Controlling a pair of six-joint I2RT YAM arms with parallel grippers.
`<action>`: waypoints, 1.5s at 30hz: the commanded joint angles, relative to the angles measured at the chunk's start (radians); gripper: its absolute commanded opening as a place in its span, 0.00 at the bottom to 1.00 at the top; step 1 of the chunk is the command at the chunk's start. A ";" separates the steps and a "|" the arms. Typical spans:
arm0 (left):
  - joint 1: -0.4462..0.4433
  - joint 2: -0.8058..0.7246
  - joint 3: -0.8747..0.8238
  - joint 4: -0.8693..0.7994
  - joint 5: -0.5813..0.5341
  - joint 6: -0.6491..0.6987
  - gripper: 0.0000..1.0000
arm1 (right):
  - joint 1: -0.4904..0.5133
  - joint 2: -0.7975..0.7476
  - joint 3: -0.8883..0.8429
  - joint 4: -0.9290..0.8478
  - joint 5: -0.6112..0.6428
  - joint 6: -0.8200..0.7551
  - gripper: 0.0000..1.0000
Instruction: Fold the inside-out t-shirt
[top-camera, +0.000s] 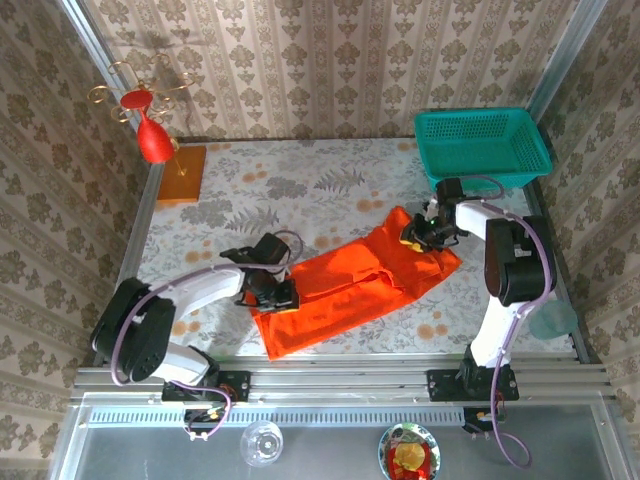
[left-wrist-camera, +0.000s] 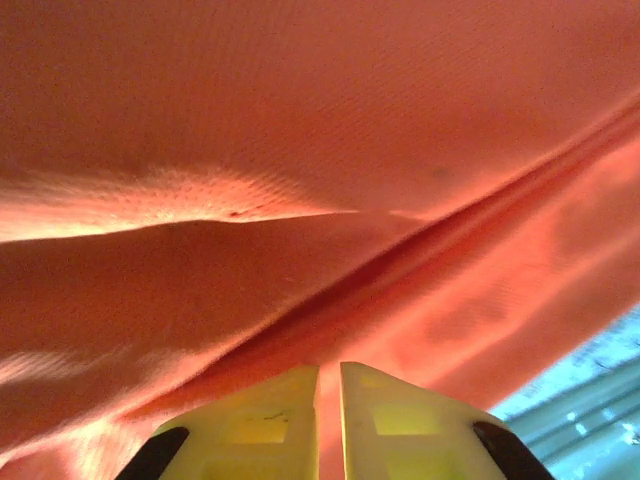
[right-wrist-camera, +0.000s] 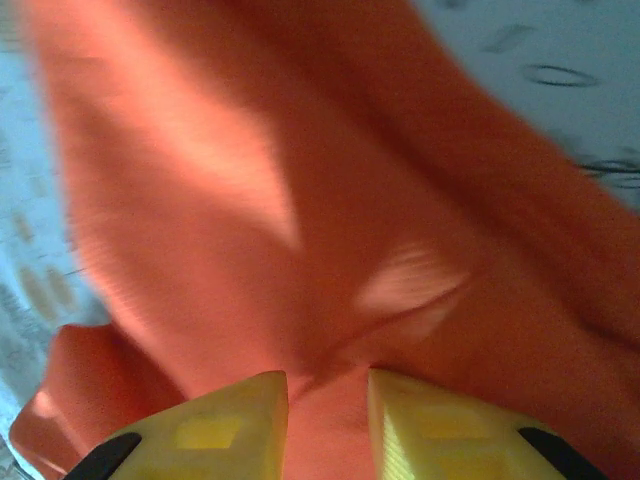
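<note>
The inside-out t-shirt (top-camera: 345, 290) lies on the flowered table as a long orange-red band, running from near left to far right. My left gripper (top-camera: 284, 296) sits at its near left end. In the left wrist view the yellow jaws (left-wrist-camera: 330, 372) stand almost together with a thin strip of the orange cloth (left-wrist-camera: 300, 150) between them. My right gripper (top-camera: 414, 237) rests on the shirt's far right end. In the right wrist view its jaws (right-wrist-camera: 328, 385) stand apart over the blurred cloth (right-wrist-camera: 300, 250).
A teal basket (top-camera: 482, 146) stands at the back right. At the back left are a red teardrop ornament (top-camera: 152, 138) on a gold wire stand and an orange board (top-camera: 182, 176). The metal rail (top-camera: 340, 380) marks the table's near edge.
</note>
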 joint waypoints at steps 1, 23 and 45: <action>0.014 0.046 -0.087 0.124 0.017 -0.096 0.11 | -0.033 0.009 0.019 -0.054 0.054 -0.017 0.28; 0.432 0.142 0.143 -0.165 -0.040 0.341 0.12 | -0.105 -0.375 -0.185 -0.265 0.271 -0.134 0.35; 0.432 0.094 0.139 -0.147 -0.056 0.339 0.16 | 0.110 -0.084 -0.024 -0.346 0.500 -0.226 0.48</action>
